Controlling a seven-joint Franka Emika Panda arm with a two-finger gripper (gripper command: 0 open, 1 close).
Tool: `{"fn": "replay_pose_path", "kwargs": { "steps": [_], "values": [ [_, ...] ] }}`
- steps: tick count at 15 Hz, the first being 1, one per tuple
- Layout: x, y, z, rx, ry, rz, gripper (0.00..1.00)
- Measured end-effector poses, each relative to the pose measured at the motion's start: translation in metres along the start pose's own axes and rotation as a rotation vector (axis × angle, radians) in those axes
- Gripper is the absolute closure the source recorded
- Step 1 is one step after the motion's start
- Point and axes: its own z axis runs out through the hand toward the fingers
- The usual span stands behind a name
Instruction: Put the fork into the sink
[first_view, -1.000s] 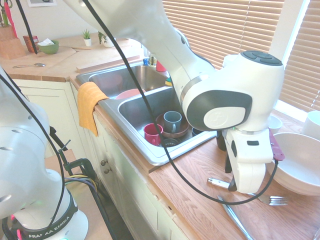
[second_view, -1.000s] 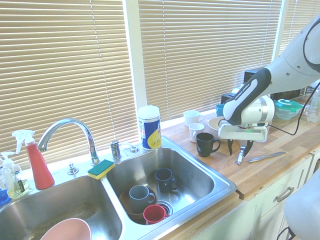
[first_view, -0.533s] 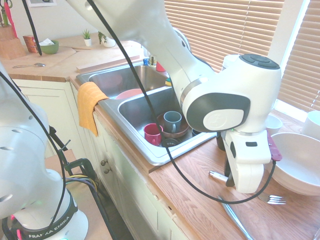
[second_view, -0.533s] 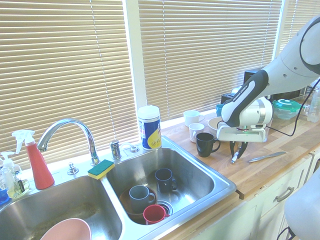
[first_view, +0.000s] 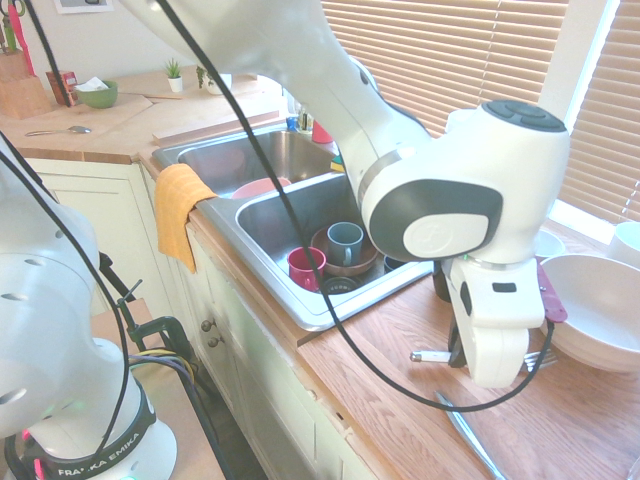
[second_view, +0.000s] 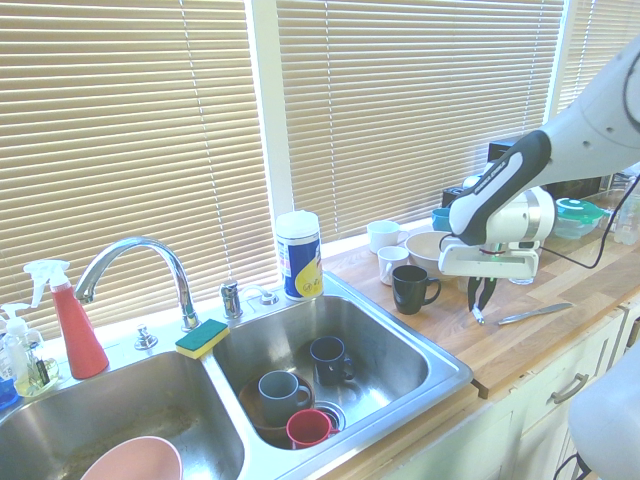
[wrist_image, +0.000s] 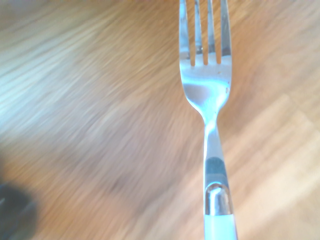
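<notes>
Grasping step: the fingers (second_view: 480, 309) are closed on the handle of the fork (first_view: 430, 356); the next move calls for carrying it over the sink (first_view: 318, 318).

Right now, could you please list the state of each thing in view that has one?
Tool: shut on the fork
Fork: gripped, outside the sink
Sink: right basin holding mugs
Faucet: no water running
Knife: lying on the counter
Black mug: upright
</notes>
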Motion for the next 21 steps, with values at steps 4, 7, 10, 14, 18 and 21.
{"fn": "replay_pose_path", "kwargs": {
  "steps": [4,7,10,14,18,21],
  "values": [
    [-0.057,0.003,-0.077,0.036,0.013,-0.080,1.00],
    [-0.150,-0.015,-0.127,0.089,0.048,-0.277,1.00],
    [-0.255,-0.054,-0.119,0.128,0.078,-0.507,1.00],
    [-0.325,-0.109,-0.051,0.090,0.041,-0.709,1.00],
    [-0.339,-0.149,0.022,0.021,0.026,-0.788,1.00],
    [-0.349,-0.153,0.067,-0.014,0.007,-0.801,1.00]
  ]
}}
